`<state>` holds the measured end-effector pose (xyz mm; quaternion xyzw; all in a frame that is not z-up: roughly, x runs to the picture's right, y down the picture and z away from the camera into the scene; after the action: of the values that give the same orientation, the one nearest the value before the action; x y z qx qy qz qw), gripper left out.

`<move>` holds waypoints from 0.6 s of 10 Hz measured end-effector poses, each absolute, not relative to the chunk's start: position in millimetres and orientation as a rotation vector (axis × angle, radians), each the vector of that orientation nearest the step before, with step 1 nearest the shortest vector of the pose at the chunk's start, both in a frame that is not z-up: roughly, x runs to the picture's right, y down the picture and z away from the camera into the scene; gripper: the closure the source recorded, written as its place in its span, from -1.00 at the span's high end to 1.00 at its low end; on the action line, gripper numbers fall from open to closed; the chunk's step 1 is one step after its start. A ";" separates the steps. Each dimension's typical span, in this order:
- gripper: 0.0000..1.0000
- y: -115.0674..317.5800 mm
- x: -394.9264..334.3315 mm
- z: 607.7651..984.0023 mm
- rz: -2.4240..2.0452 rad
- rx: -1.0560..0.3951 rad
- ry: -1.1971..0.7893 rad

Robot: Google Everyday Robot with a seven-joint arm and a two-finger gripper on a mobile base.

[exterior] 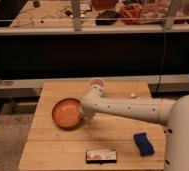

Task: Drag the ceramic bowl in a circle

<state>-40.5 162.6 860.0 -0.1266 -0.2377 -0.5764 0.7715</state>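
The ceramic bowl (65,112) is wide and shallow, orange inside with a darker rim. It sits on the left part of the wooden table (48,145). My white arm reaches in from the right. My gripper (83,114) is at the bowl's right rim, tucked under the arm's rounded wrist, which hides most of it. Whether it touches or holds the rim cannot be told.
A small pinkish cup (97,82) stands just behind the wrist. A blue sponge-like block (143,143) lies at the front right, a flat dark box (102,156) near the front edge, and a small pale object (133,95) at the back right. A dark shelf runs behind the table.
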 end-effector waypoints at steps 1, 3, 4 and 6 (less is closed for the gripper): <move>-0.12 160.0 -38.8 859.2 -1.236 -0.270 -0.511; -0.12 154.5 -29.1 857.7 -1.206 -0.265 -0.496; -0.12 152.8 -25.1 858.3 -1.188 -0.265 -0.493; -0.12 152.7 -23.6 862.3 -1.164 -0.264 -0.498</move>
<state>-23.6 152.7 862.3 -0.1228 -0.2320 -0.5423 0.7982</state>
